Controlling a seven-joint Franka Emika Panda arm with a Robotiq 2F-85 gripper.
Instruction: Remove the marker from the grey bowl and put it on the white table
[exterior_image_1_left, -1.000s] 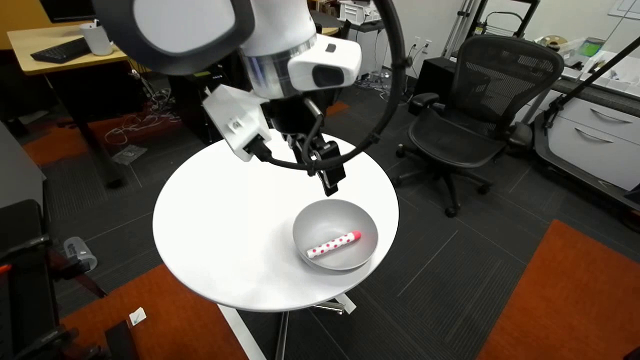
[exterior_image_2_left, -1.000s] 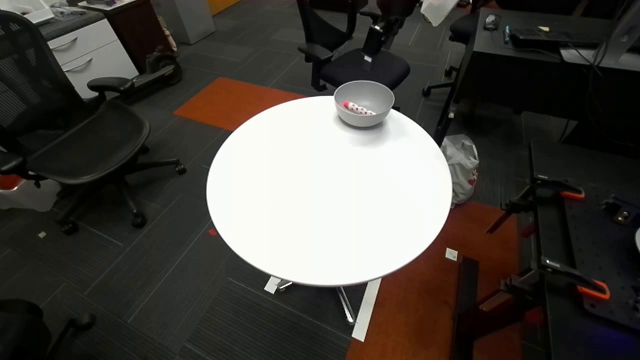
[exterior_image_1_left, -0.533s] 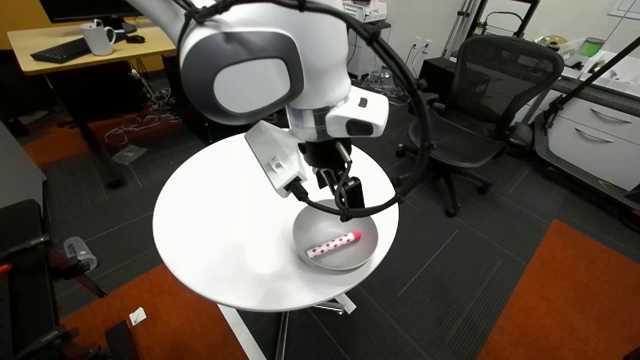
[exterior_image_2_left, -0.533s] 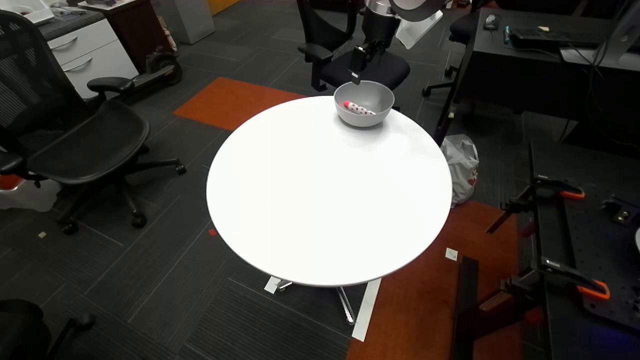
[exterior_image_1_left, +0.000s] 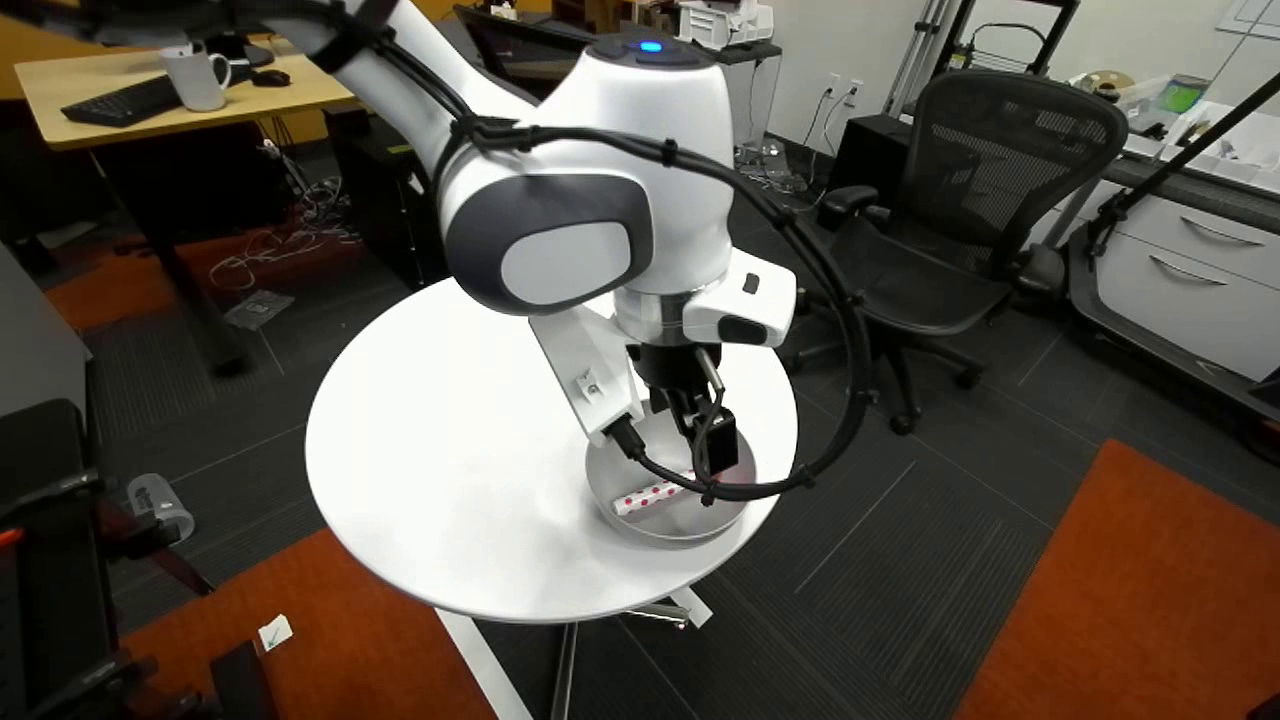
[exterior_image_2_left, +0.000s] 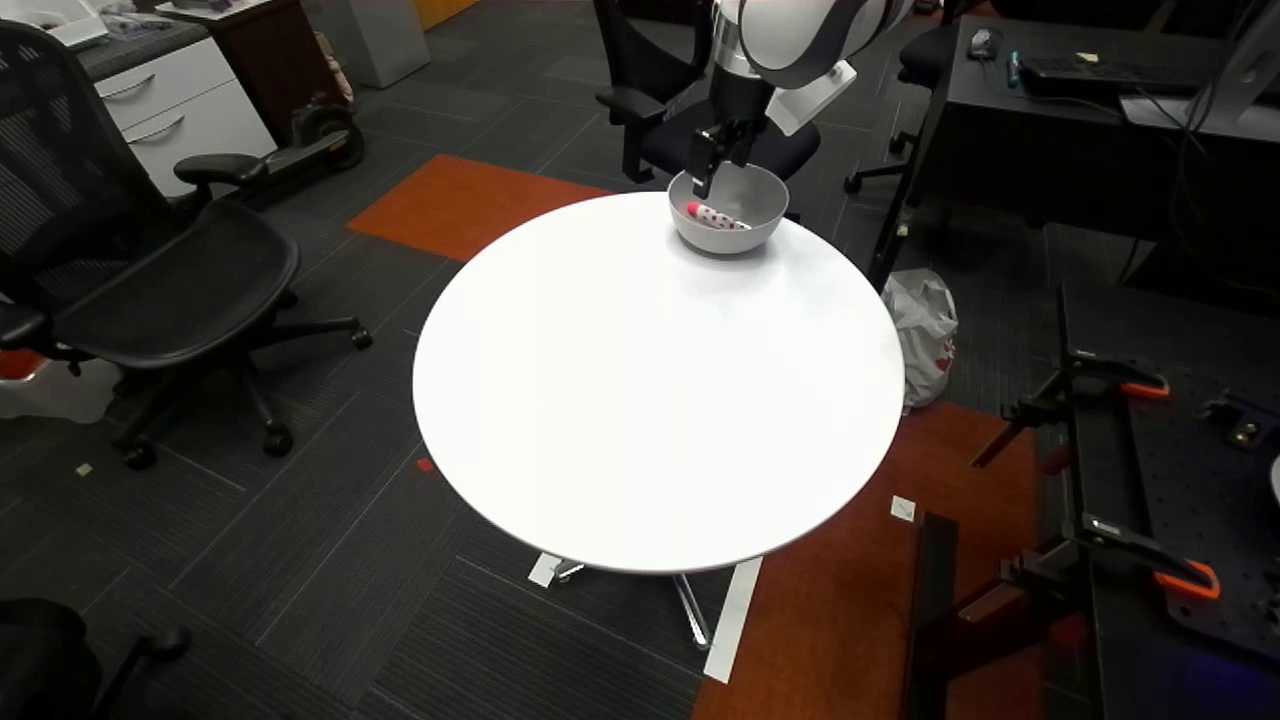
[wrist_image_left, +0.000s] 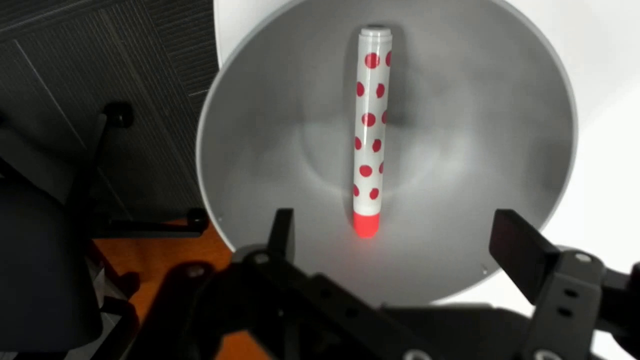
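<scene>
The marker, white with red dots and a red end, lies in the grey bowl in the wrist view (wrist_image_left: 371, 125) and in both exterior views (exterior_image_1_left: 650, 497) (exterior_image_2_left: 717, 217). In an exterior view the gripper and its cable cover its red end. The grey bowl (exterior_image_1_left: 608, 485) (exterior_image_2_left: 728, 240) (wrist_image_left: 450, 210) stands near the edge of the round white table (exterior_image_1_left: 460, 460) (exterior_image_2_left: 640, 400) (wrist_image_left: 605, 150). My gripper (wrist_image_left: 394, 220) (exterior_image_1_left: 708, 450) (exterior_image_2_left: 708, 180) is open and empty, above the bowl by the marker's red end. The fingertips are wide apart and do not touch the marker.
A black office chair (exterior_image_1_left: 960, 220) (exterior_image_2_left: 180, 270) stands beside the table. Another dark chair (exterior_image_2_left: 735, 145) stands behind the bowl. A black bench with orange-tipped clamps (exterior_image_2_left: 1185, 580) is off to the side. A wooden desk (exterior_image_1_left: 60, 85) holds a mug and keyboard.
The arm has come down and across to the bowl, bringing the gripper from above the table's far part to over the marker's red end. Marker and bowl have not moved.
</scene>
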